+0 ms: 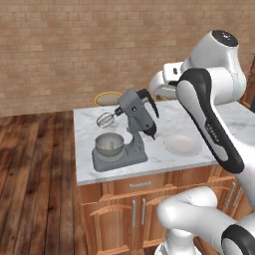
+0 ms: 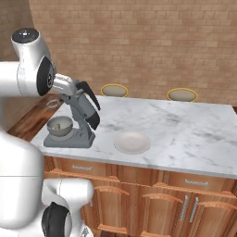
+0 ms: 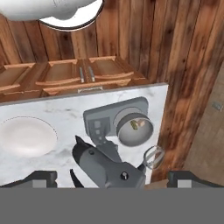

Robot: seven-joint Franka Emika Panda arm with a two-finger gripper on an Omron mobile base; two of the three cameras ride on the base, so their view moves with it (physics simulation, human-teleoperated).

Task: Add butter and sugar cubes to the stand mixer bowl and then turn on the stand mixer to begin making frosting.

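The dark grey stand mixer (image 1: 135, 117) (image 2: 82, 113) (image 3: 107, 164) stands at the left end of the marble island. Its head is tilted up and its wire whisk (image 1: 105, 119) (image 3: 153, 156) is raised clear of the bowl. The shiny stand mixer bowl (image 1: 109, 144) (image 2: 60, 126) (image 3: 134, 128) sits on the mixer's base. A small pale yellow piece, the butter (image 3: 133, 126) (image 1: 112, 146), lies inside it beside another tiny bit. Whether that bit is sugar cubes is too small to tell. My gripper (image 3: 116, 178) hangs open above the mixer head, with nothing between its fingers (image 3: 44, 177).
A white plate (image 1: 182, 145) (image 2: 132, 141) (image 3: 26, 136) lies on the marble counter (image 2: 194, 125) to the right of the mixer. Two round stools (image 2: 114, 90) (image 2: 182, 95) stand behind the island. Wooden cabinet doors (image 1: 134, 209) front it. Wood floor surrounds it.
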